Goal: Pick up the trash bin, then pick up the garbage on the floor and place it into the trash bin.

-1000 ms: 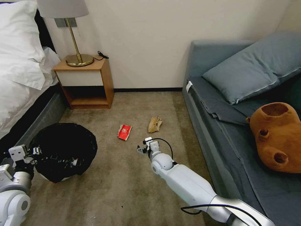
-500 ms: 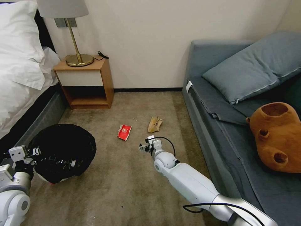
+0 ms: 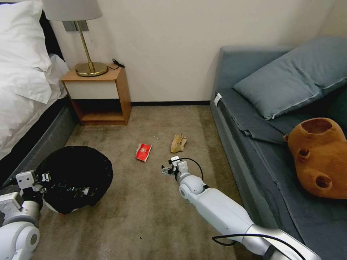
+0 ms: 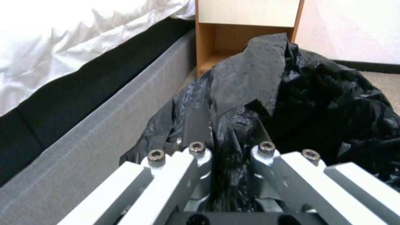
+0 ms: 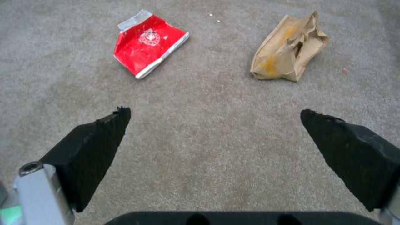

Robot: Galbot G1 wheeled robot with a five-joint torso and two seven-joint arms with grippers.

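Note:
The trash bin (image 3: pixel 77 173), hidden under its black bag, hangs tilted just above the carpet at the lower left, a bit of white base showing below. My left gripper (image 3: pixel 45 178) is shut on the bag-covered rim (image 4: pixel 233 125) at the bin's left side. Two pieces of garbage lie on the carpet: a red snack packet (image 3: pixel 143 152) (image 5: pixel 149 42) and a tan paper bag (image 3: pixel 178 143) (image 5: pixel 287 51). My right gripper (image 3: pixel 167 169) (image 5: pixel 214 114) hovers open and empty over the carpet, a short way on the near side of both pieces and about midway between them.
The bed (image 3: pixel 25 90) and its grey base (image 4: pixel 96 131) run along the left, close beside the bin. A wooden nightstand (image 3: pixel 99 95) with a brass lamp (image 3: pixel 86 43) stands at the wall. The grey sofa (image 3: pixel 260 144) on the right carries a pillow and a brown plush bear (image 3: pixel 320 157).
The left gripper and the bin have shifted a little lower in the picture, toward me. The right gripper has edged slightly right and forward, toward the garbage.

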